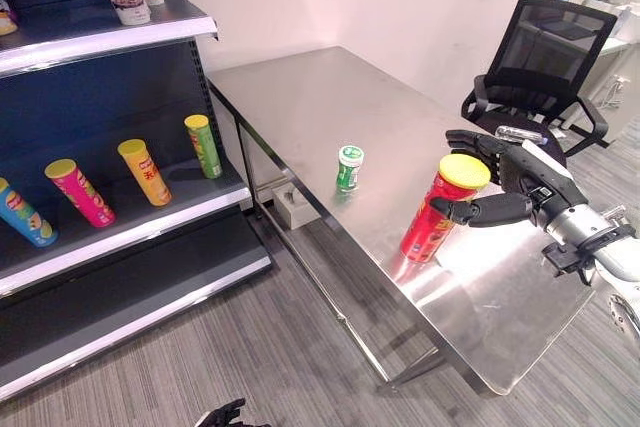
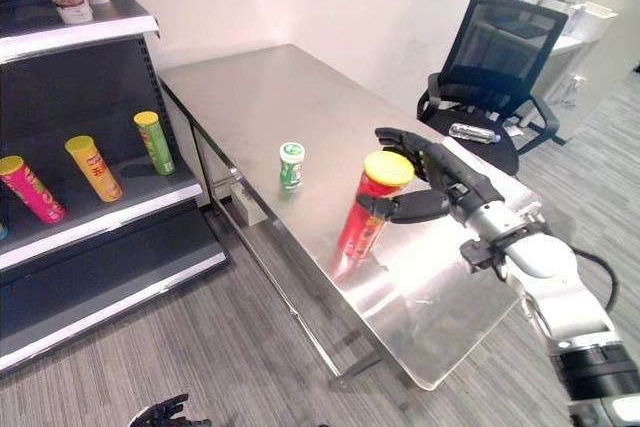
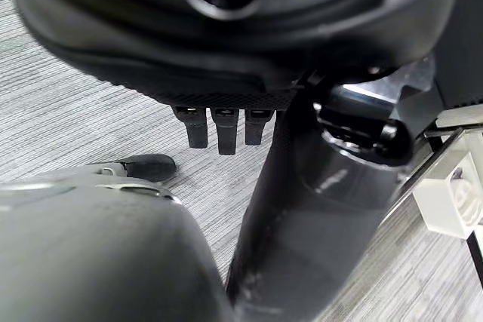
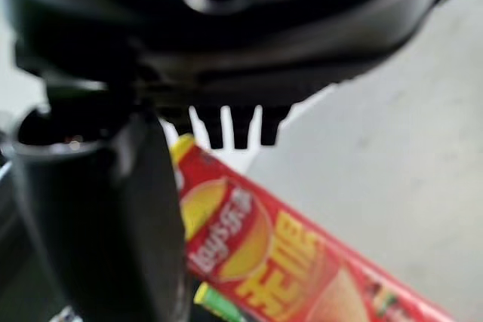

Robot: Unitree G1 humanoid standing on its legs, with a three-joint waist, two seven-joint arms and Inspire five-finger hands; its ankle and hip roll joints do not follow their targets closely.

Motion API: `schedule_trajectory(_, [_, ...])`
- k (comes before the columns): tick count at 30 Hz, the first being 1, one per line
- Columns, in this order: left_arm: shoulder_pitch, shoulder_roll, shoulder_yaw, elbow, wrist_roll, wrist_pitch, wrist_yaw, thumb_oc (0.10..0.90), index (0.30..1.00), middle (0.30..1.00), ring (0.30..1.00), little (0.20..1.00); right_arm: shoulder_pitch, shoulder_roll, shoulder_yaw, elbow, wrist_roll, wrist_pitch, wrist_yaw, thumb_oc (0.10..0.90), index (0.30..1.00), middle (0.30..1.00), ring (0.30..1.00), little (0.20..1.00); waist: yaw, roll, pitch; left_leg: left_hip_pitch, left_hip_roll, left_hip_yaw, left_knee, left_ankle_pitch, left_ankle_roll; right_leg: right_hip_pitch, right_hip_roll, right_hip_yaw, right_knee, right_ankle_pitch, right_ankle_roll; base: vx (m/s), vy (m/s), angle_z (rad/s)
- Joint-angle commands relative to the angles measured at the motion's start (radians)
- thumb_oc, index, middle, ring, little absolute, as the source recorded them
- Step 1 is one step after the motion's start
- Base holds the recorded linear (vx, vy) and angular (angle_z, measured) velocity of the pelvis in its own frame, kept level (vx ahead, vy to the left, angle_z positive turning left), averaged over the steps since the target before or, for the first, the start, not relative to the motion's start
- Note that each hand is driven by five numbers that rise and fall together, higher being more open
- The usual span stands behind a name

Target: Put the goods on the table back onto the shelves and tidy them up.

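You've got a red can (image 1: 432, 217) with a yellow lid standing on the steel table (image 1: 330, 97), a small green tub (image 1: 349, 168) just left of it. Four tilted cans lean on the shelf (image 1: 150, 222) at far left. A black chair (image 1: 540, 57) sits beyond. Your right hand (image 1: 510, 187) is spread wide around the red can's top, thumb in front, not closed.

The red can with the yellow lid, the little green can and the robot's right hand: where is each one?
Red can (image 1: 428, 227), left eye view, on its red side.
Green can (image 1: 348, 169), left eye view, on its body.
Right hand (image 1: 521, 179), left eye view, on the palm's back.
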Motion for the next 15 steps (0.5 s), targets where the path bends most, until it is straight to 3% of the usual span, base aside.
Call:
schedule_trajectory(1, [-0.053,0.029,-0.045,0.033,0.008,-0.032,0.008,0.800,0.900,0.900,0.900,0.900,-0.163,-0.029,-0.025,-0.024,0.021,-0.070,-0.055,0.800,0.900,0.900,0.900,0.900,0.030,-0.013,-0.022,-0.022,0.026,-0.008,0.003,0.009,-0.031,0.088,-0.062,-0.042,0.006,-0.021,0.077,0.00,0.000,0.00])
schedule_trajectory(15, [-0.052,0.031,-0.051,0.025,0.003,-0.029,0.007,0.800,0.900,0.900,0.900,0.900,-0.194,-0.034,0.024,-0.010,0.057,-0.057,-0.031,0.800,0.900,0.900,0.900,0.900,0.038,-0.021,-0.017,-0.023,0.027,-0.012,0.003,0.009,-0.030,0.092,-0.063,-0.048,0.006,-0.022,0.077,0.00,0.000,0.00])
